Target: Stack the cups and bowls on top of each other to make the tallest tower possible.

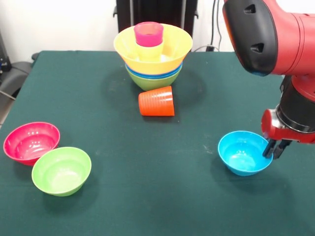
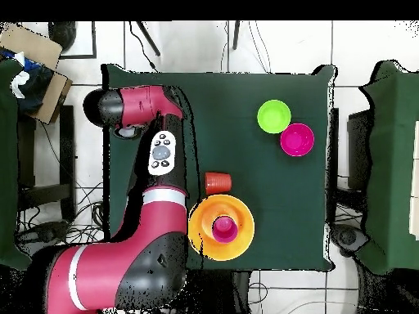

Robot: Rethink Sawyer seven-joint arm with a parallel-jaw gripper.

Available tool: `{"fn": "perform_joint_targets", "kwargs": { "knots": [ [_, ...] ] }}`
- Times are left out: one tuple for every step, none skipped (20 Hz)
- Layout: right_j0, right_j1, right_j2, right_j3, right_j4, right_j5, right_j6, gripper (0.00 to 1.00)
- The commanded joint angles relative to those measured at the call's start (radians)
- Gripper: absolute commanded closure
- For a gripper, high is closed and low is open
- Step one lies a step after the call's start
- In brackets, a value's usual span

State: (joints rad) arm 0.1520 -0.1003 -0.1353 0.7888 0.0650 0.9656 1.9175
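One bowl: small light-blue bowl [image 1: 244, 153], rim between the jaws.
Jaws [image 1: 275, 147]: slightly open, straddling the rim.
Handling: probably light, stiff, slippery; pinch the rim.

We see a counter [image 1: 147, 196] covered in dark green cloth, with a pale wall [image 1: 59, 24] behind it and a black stand [image 1: 157, 12] rising at its far edge. From above, we find a white tiled floor [image 2: 286, 45] crossed by dark cables, and a cardboard box [image 2: 37, 61] at the far left.
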Motion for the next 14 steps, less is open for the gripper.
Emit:
{"fn": "perform_joint_targets", "kwargs": {
  "knots": [
    [0.002, -0.1, 0.062, 0.161, 0.033, 0.019, 0.139, 1.0],
    [-0.001, -0.121, 0.067, 0.188, 0.035, 0.01, 0.126, 1.0],
    [-0.003, -0.142, 0.068, 0.216, 0.04, 0.006, 0.126, 1.0],
    [-0.004, -0.163, 0.067, 0.242, 0.041, -0.002, 0.118, 1.0],
    [-0.006, -0.188, 0.068, 0.274, 0.048, -0.006, 0.121, 1.0],
    [-0.01, -0.208, 0.07, 0.299, 0.051, -0.009, 0.112, 1.0],
    [-0.016, -0.228, 0.075, 0.329, 0.058, -0.016, 0.106, 1.0],
    [-0.021, -0.249, 0.079, 0.359, 0.066, -0.022, 0.1, 1.0],
    [-0.025, -0.267, 0.08, 0.383, 0.07, -0.027, 0.095, 1.0],
    [-0.03, -0.288, 0.083, 0.412, 0.076, -0.042, 0.09, 1.0],
    [-0.03, -0.314, 0.08, 0.446, 0.078, -0.051, 0.087, 1.0],
    [-0.032, -0.332, 0.079, 0.471, 0.083, -0.055, 0.087, 1.0],
    [-0.035, -0.343, 0.077, 0.482, 0.084, -0.051, 0.081, 1.0],
    [-0.038, -0.357, 0.079, 0.499, 0.086, -0.055, 0.076, 1.0]
  ]
}}
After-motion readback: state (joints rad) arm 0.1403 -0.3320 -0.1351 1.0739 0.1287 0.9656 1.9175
